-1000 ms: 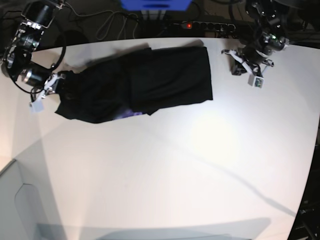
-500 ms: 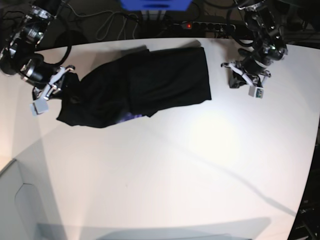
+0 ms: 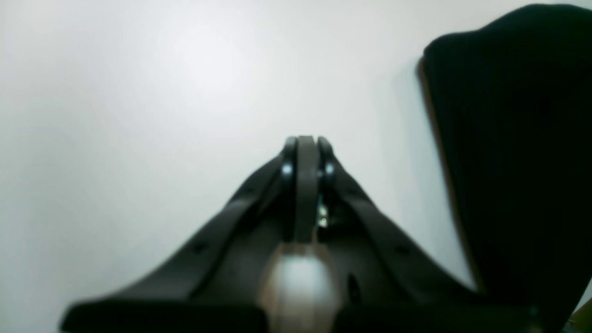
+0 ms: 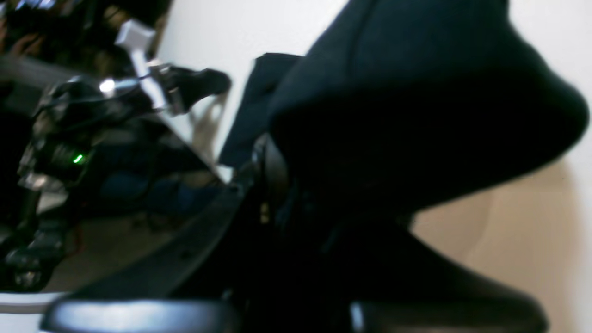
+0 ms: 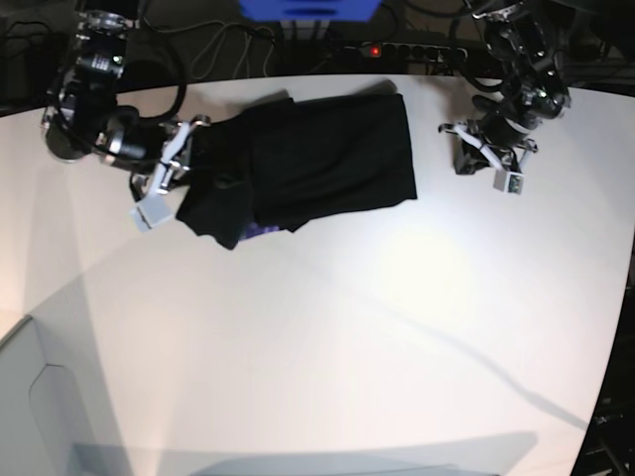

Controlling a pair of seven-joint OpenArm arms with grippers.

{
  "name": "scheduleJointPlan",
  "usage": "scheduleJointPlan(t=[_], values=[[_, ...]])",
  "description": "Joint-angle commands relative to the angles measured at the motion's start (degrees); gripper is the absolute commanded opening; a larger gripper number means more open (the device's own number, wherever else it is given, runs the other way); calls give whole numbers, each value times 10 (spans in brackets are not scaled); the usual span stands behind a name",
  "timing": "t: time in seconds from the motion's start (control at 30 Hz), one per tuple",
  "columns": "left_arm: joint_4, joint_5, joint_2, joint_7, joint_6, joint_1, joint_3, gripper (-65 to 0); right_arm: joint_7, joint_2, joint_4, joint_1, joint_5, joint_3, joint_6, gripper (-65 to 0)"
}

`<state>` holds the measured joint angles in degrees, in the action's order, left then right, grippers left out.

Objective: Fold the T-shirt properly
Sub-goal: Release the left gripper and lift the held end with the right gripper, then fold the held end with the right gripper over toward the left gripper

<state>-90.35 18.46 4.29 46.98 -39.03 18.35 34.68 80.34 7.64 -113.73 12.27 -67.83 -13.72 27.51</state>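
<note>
No text, label, brand, number or sign can be read in any of the three views. The wrist views are too blurred for lettering, and the base view is too small and dark along its upper edge to make out any writing.
</note>
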Motion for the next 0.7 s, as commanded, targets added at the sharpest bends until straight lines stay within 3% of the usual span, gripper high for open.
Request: scheduleJointPlan(t=[0.0, 0.33, 0.53, 0.67], values=[[5, -36, 1, 42, 2, 9, -2, -650, -22, 4, -10, -3, -18, 15, -10, -650], [5, -36, 2, 42, 1, 9, -2, -650, -94, 6, -9, -17, -18, 157, -23, -650], [5, -36, 5, 42, 1, 9, -2, -650, -116, 7, -3, -44, -17, 233, -163, -650], [5, -36, 5, 42, 1, 9, -2, -650, -133, 7, 27, -71, -17, 298, -225, -650]])
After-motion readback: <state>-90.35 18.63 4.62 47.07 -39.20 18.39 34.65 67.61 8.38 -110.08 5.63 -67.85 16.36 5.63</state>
